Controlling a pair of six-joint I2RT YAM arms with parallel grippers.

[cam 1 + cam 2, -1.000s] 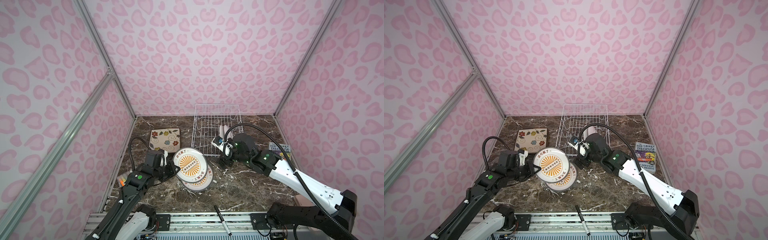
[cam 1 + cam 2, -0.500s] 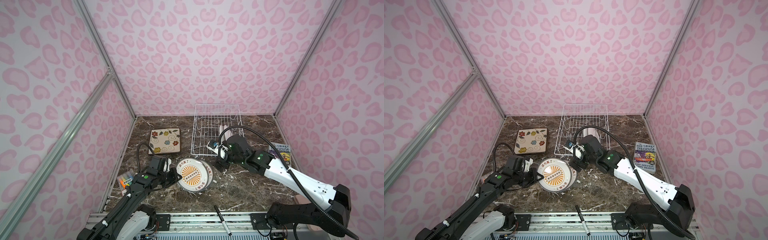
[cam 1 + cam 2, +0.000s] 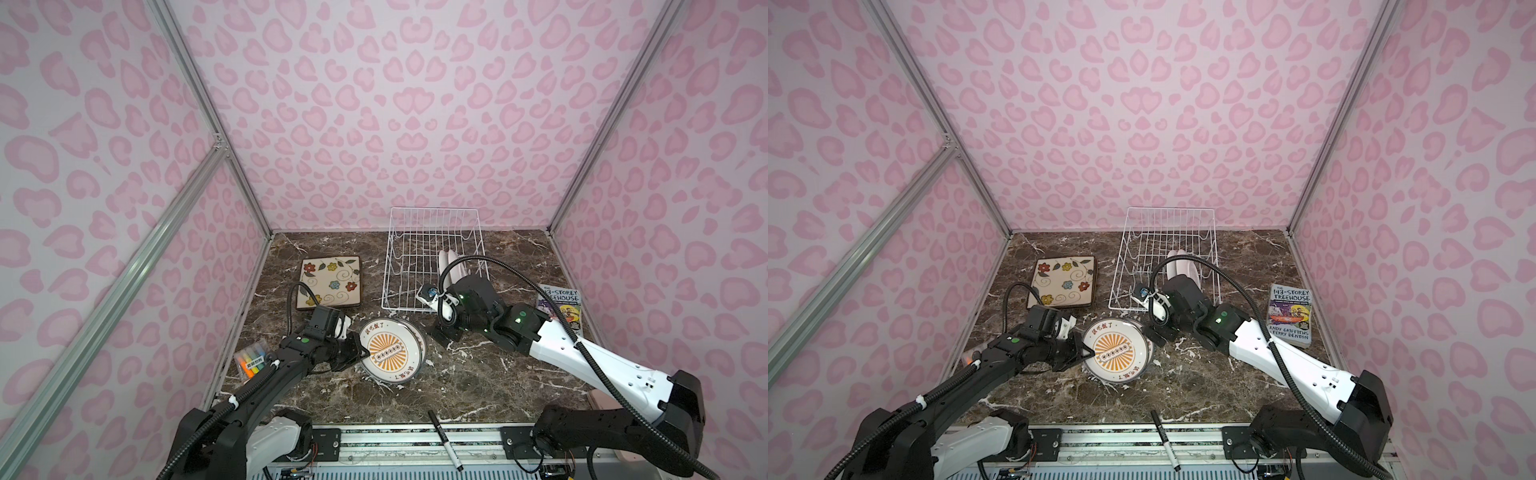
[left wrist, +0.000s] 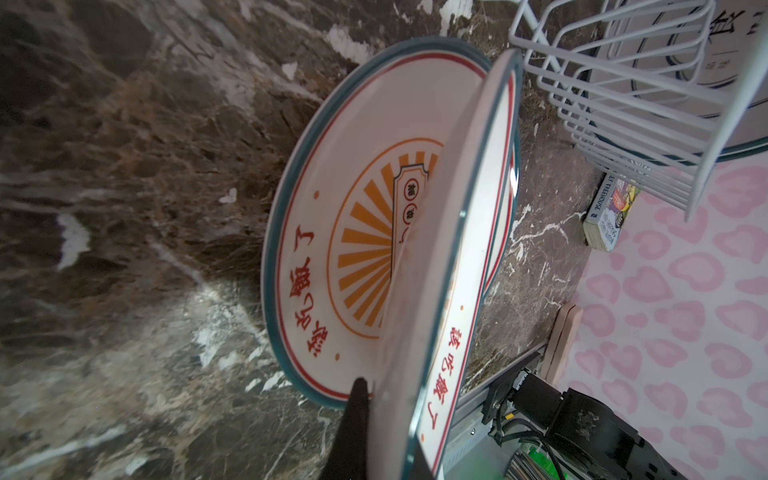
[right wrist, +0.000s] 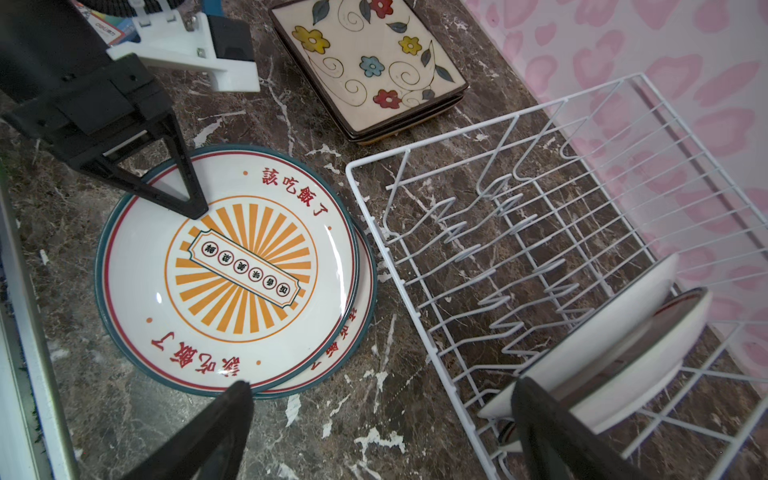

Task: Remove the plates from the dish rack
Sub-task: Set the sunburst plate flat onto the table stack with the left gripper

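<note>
The left claw [image 3: 360,353] is clamped on the rim of a round plate [image 3: 390,351] with an orange sun on it. That plate is tipped up over a second round plate [image 5: 365,299]. The second plate lies flat on the surface [image 3: 457,386], just in front of the dish rack [image 3: 413,249].

The right claw [image 5: 382,386] is wide apart and holds nothing. It hangs by the front edge of the rack. Two white plates [image 5: 602,332] stand on edge between the wires near it. A pile of square plates [image 3: 330,282] with flowers sits on the surface beside the rack.

The plates look hard, smooth and shiny. I think they are slippery and a bit heavy, and they would crack if dropped. The rim is the best place to pinch. For the two in the rack, the top edge that sticks up above the wires looks easiest. A straight lift up should keep them from catching on the wires.

In the left wrist view both fingers of the left claw show, one on each side of the plate. I cannot tell if the far edge of the tipped plate touches the one below. The right arm [image 3: 582,357] covers part of the rack plates in both top views, and their pictures are mostly hidden. I cannot count the square plates for sure.
</note>
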